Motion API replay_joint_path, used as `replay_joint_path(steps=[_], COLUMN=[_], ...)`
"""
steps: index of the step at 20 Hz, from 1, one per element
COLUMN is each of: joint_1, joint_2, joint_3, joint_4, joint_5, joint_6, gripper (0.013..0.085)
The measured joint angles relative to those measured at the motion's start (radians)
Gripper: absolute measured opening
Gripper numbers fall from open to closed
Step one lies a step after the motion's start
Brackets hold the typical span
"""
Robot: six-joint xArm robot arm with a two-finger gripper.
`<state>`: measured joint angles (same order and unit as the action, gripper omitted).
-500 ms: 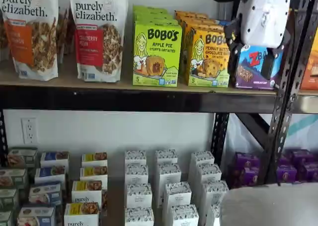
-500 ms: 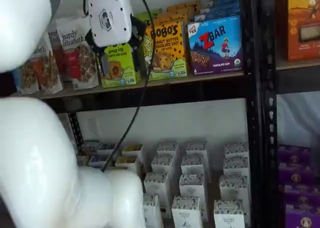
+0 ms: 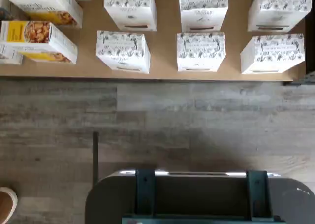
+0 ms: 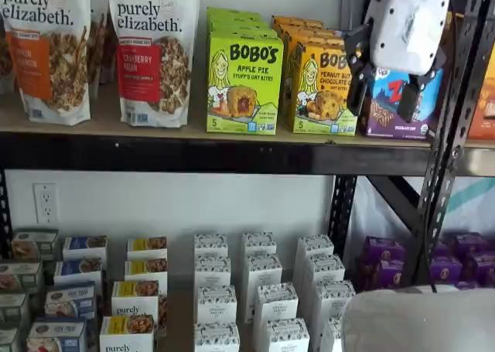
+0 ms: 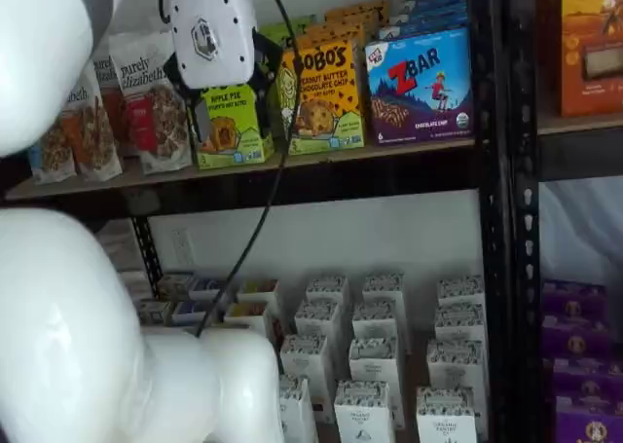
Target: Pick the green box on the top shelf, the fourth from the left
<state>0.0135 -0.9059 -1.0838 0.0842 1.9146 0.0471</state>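
Gripper (image 4: 384, 97) has risen slightly, fingers apart, nothing held; green box (image 4: 244, 83) untouched on top shelf (image 4: 193, 152), approach prob. ongoing.

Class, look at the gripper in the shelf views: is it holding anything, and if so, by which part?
Nothing is held. The gripper hangs open in front of the top shelf, its black fingers spread with no box between them; the green box stands untouched.

green box (image 4: 244, 84) upright on top shelf (image 4: 193, 152), untouched.
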Motion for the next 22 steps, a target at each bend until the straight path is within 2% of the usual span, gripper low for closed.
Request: replay_joint_path(steps=[7,16,22], joint_1=[0.048,0.152,0.221], joint_2=[-0.002,0.067,0.088], joint_3=[0.015,-0.006,-0.003], joint_4=[0.006,0.014,-0.026], joint_5=[-0.062,-0.139,-0.229], joint_6=[0.045,0.144,0.198], gripper=[0.0850,0.0850,0.0850])
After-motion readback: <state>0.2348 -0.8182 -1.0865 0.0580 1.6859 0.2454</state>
